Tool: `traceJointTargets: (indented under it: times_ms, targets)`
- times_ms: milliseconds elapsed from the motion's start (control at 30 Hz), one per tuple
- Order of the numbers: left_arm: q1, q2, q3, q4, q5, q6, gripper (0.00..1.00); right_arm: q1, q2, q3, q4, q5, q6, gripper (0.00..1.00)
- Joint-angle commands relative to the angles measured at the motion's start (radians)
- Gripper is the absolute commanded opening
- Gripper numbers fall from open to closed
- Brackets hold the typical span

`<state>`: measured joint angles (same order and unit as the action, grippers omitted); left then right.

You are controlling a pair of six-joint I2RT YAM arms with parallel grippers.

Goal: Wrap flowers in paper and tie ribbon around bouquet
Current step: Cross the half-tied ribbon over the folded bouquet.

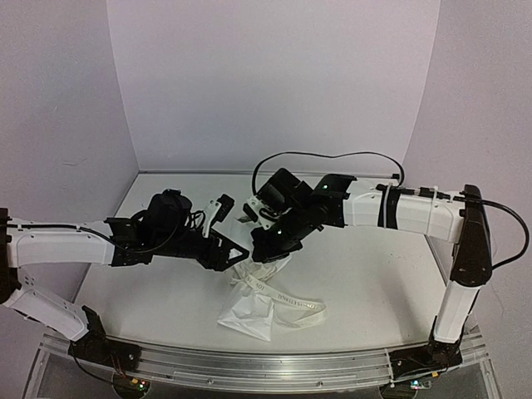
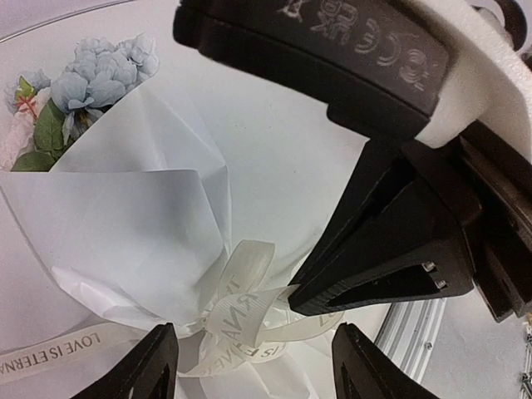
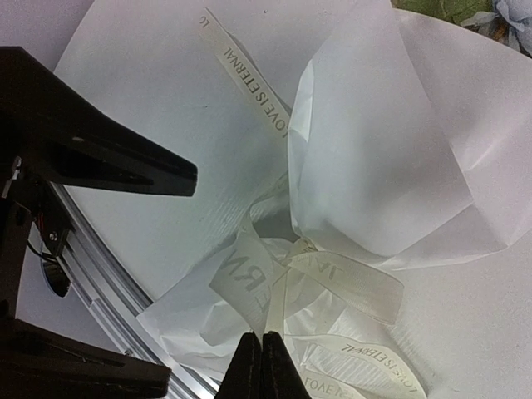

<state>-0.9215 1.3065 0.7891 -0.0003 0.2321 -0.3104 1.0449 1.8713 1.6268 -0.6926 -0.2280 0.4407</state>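
Two stages nearly through. Left claw (image 2: 256, 332) spread astride the knot. Bouquet (image 1: 245, 320) mid-way along the bench (image 1: 374, 283), toward its near edge: paper (image 2: 141, 224) round flowers (image 2: 100, 71), ribbon (image 2: 241, 307) looped loosely at the waist. Right claw (image 3: 262, 341) pressed together, pinching a ribbon loop. Knot probably wants cinching.
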Motion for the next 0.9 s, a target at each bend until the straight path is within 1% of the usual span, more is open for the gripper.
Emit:
traceJointTargets:
  times_ms: [0,200,300,400,433,467,500,533,600,667,767,867]
  targets:
    - [0.007,0.038,0.013,0.052,0.003,0.028,0.62,0.009,-0.020,0.044,0.008,0.010,-0.024,0.00]
    - [0.018,0.086,0.034,0.059,0.006,0.036,0.55,0.013,-0.018,0.050,0.003,0.000,-0.041,0.00]
    - [0.024,0.107,0.045,0.066,0.013,0.032,0.48,0.014,-0.015,0.054,-0.002,-0.003,-0.049,0.00]
    - [0.025,0.119,0.056,0.079,0.017,0.032,0.38,0.014,-0.005,0.065,-0.018,-0.009,-0.056,0.00]
    - [0.026,0.122,0.057,0.083,0.017,0.032,0.32,0.014,-0.001,0.069,-0.022,-0.011,-0.060,0.00]
    - [0.026,0.124,0.057,0.086,0.014,0.032,0.25,0.014,-0.002,0.070,-0.024,-0.009,-0.063,0.00]
    - [0.027,0.126,0.055,0.088,0.009,0.029,0.16,0.015,-0.003,0.070,-0.026,-0.005,-0.068,0.02]
    - [0.029,0.127,0.051,0.091,0.002,0.024,0.09,0.015,-0.007,0.067,-0.026,0.001,-0.077,0.07]
    - [0.034,0.127,0.043,0.098,-0.010,0.007,0.01,0.014,-0.026,0.052,-0.026,0.020,-0.096,0.15]
    - [0.041,0.121,0.030,0.115,-0.016,-0.015,0.00,0.014,-0.048,0.027,-0.024,0.046,-0.118,0.26]
    - [0.047,0.104,0.009,0.136,-0.031,-0.047,0.00,0.014,-0.086,-0.017,-0.007,0.084,-0.151,0.45]
    - [0.054,0.091,-0.005,0.144,-0.047,-0.077,0.00,0.014,-0.163,-0.149,0.120,0.093,-0.165,0.54]
